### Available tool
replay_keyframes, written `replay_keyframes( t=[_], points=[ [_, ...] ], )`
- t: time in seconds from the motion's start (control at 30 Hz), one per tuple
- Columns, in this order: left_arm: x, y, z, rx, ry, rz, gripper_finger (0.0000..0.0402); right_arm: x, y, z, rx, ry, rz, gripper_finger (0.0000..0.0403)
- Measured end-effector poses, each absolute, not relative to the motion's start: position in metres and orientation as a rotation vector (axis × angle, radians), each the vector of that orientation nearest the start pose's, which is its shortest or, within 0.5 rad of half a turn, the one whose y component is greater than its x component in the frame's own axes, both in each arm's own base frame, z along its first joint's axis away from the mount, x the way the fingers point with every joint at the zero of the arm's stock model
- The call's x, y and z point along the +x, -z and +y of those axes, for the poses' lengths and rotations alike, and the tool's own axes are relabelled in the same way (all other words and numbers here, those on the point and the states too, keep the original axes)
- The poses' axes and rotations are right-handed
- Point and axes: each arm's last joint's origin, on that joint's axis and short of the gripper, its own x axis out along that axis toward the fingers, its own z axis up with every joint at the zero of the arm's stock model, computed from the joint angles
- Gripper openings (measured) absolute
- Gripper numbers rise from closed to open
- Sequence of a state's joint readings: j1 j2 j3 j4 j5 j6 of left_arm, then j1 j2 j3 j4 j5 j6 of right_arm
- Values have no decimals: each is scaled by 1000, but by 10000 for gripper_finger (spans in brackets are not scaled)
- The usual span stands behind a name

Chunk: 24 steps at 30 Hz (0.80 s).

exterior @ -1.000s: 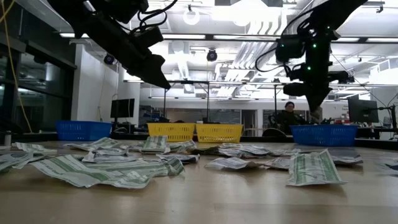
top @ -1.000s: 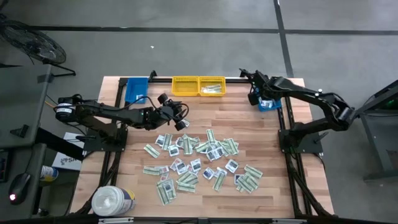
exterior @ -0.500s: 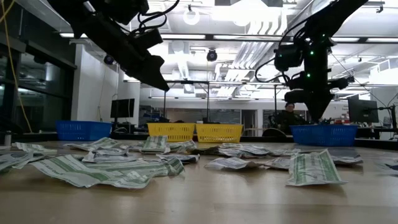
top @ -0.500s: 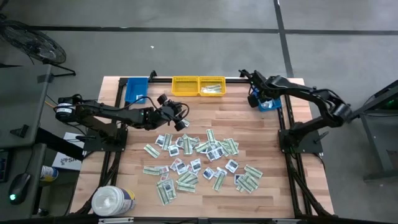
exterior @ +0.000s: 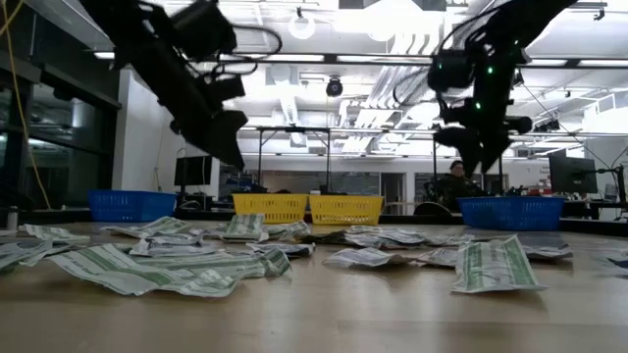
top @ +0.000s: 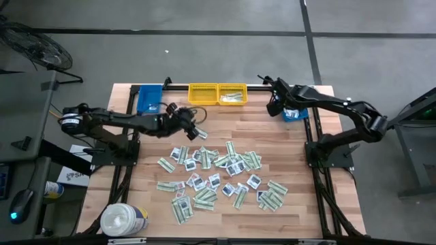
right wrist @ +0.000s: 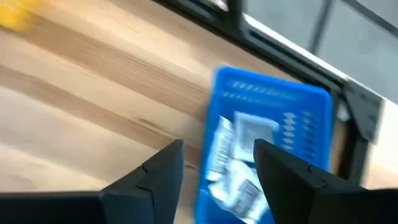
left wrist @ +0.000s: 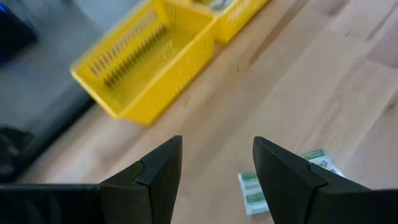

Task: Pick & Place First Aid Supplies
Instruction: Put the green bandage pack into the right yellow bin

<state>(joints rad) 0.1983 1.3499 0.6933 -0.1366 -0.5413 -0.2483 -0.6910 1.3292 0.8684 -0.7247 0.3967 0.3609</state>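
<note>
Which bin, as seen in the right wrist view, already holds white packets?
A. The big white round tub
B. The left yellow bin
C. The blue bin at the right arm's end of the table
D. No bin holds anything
C: the right wrist view shows the blue bin with several white packets lying inside it, beyond the open right gripper.

You have two dark, near-black jointed arms, each on a black frame at a side edge of the worktop [top: 225, 129]. The left arm [top: 116, 121] carries a round pale disc on its elbow joint. Black cables loop around the left hand [exterior: 228, 147]. Small green lights glow on the right hand [exterior: 477, 147]. In the wrist views the fingers [left wrist: 158, 180] are matte black, wedge-shaped, with angular stepped edges.
</note>
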Motion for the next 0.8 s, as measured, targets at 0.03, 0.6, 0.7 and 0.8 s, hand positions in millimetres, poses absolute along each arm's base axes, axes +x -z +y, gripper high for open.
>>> replay_keyframes(
  t=[0.03, 0.6, 0.7, 0.8],
  points=[
    [248, -192, 72, -130, -780, 711, 193, 179, -220, -158, 465, 1143, 1020, 190],
    [215, -166, 146, -843, -463, 795, 193, 248, -246, -89, 194, 630, 719, 191],
    [218, -159, 145, -872, -437, 821, 193, 253, -248, -78, 154, 631, 699, 191],
    [219, -151, 146, -891, -439, 852, 193, 255, -248, -70, 129, 627, 695, 191]
  ],
)
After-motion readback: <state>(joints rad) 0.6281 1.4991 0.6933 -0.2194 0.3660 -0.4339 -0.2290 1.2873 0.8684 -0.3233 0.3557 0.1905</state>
